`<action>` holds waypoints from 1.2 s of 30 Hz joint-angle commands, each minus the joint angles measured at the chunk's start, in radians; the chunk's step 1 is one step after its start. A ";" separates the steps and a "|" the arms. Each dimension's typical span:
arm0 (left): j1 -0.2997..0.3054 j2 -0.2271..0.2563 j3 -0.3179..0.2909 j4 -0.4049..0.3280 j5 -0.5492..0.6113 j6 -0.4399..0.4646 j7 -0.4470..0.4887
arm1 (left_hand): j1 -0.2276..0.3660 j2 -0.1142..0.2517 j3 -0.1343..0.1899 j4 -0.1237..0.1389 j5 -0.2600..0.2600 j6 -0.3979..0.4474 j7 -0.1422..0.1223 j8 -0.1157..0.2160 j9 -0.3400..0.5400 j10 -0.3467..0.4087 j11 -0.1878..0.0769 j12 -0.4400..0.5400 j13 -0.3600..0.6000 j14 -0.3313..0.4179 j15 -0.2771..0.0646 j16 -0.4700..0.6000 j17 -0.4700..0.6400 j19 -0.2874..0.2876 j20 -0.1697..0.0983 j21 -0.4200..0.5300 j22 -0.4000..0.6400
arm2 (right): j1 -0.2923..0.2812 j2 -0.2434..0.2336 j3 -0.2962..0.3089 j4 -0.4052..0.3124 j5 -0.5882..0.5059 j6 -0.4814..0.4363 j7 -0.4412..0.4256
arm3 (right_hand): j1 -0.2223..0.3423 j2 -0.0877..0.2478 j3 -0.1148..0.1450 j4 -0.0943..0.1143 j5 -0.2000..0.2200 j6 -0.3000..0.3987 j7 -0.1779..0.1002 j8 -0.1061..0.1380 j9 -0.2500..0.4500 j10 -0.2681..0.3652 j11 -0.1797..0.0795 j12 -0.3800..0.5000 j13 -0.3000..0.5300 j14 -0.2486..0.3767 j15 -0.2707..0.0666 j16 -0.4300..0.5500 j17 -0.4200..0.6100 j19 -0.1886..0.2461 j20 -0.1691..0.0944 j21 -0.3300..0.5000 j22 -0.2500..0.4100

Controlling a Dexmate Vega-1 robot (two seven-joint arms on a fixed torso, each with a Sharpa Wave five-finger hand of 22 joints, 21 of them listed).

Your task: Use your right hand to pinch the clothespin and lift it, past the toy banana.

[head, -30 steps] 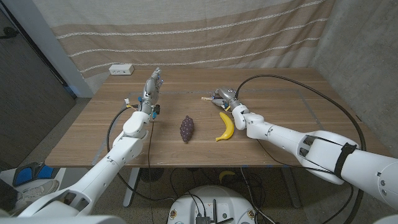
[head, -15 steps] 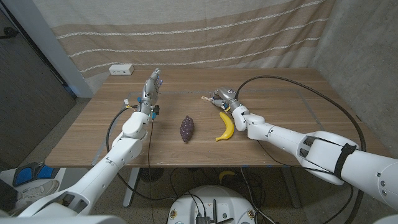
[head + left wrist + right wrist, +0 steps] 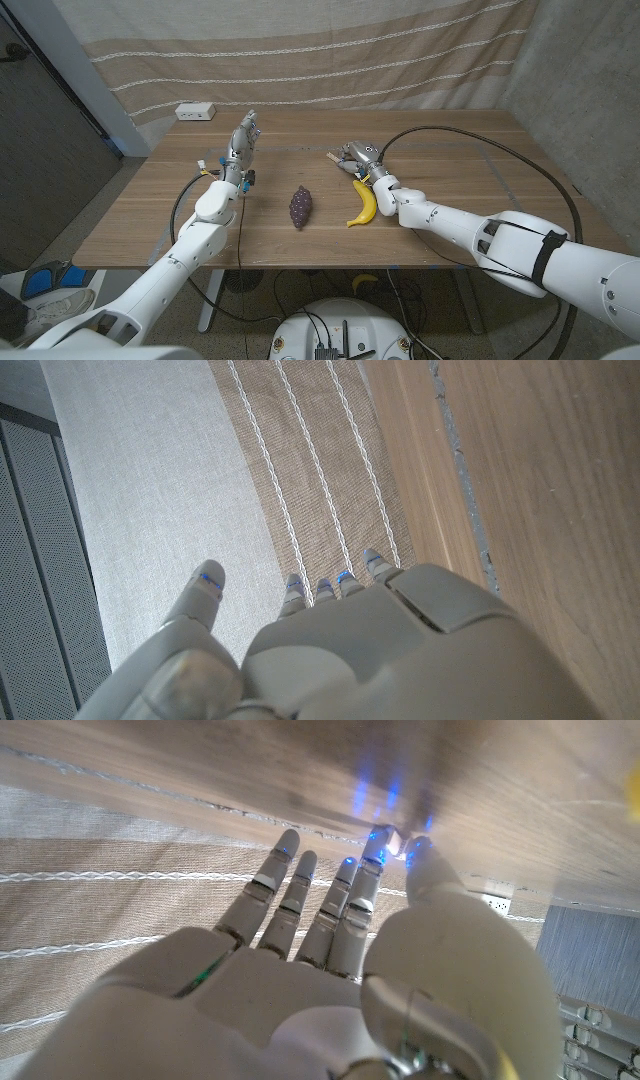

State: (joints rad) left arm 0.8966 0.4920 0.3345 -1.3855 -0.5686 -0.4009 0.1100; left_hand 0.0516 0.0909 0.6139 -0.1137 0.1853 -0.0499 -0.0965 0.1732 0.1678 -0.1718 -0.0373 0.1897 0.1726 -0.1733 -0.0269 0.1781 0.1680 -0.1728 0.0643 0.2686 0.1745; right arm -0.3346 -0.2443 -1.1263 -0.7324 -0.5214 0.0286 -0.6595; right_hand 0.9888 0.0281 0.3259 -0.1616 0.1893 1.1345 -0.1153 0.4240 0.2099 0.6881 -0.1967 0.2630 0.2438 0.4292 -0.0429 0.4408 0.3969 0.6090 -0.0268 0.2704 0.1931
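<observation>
Wooden clothespin (image 3: 334, 157), small and pale, sits centre frame, pinched by my right hand (image 3: 358, 158) beyond the curved yellow toy banana (image 3: 364, 202); my left hand (image 3: 245, 136) stands upright, fingers apart, holding nothing

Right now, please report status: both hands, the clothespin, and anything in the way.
Right hand pinching clothespin, beyond toy banana. Whether it is off the table, cannot tell. Left hand open, raised, holding nothing. Toy grapes off to the side, no obstruction.

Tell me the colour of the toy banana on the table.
Yellow. The toy banana shows best in the head view, lying near the right hand.
</observation>
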 commanded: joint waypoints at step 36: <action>-0.010 -0.001 0.000 0.016 0.000 -0.018 -0.020 | 0.007 0.044 0.004 -0.009 -0.001 -0.003 0.002 0.003 0.001 -0.008 0.002 -0.001 0.000 -0.054 0.005 -0.001 0.000 -0.030 0.004 -0.012 0.003 | 0.107 0.123 -0.134 0.358 0.189 0.216 -0.362 | 0.108 0.001 0.013 -0.015 0.015 0.042 0.002 0.015 -0.011 0.055 -0.011 0.015 0.014 0.056 -0.186 0.024 0.023 0.007 -0.043 0.005 0.000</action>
State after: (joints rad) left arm 0.8903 0.4909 0.3339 -1.3748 -0.5711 -0.4131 0.0946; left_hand 0.0516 0.0909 0.6182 -0.1178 0.1853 -0.0499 -0.0965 0.1732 0.1678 -0.1718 -0.0373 0.1897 0.1726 -0.1696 -0.0233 0.1781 0.1680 -0.1729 0.0642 0.2587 0.1744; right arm -0.2420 -0.1176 -1.2326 -0.3950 -0.3893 0.2122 -0.9759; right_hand 1.0848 0.0293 0.3369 -0.1726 0.1933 1.1538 -0.1033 0.4329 0.1972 0.7317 -0.2066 0.2670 0.2539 0.4739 -0.0483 0.4558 0.4154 0.6141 -0.0504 0.2704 0.1907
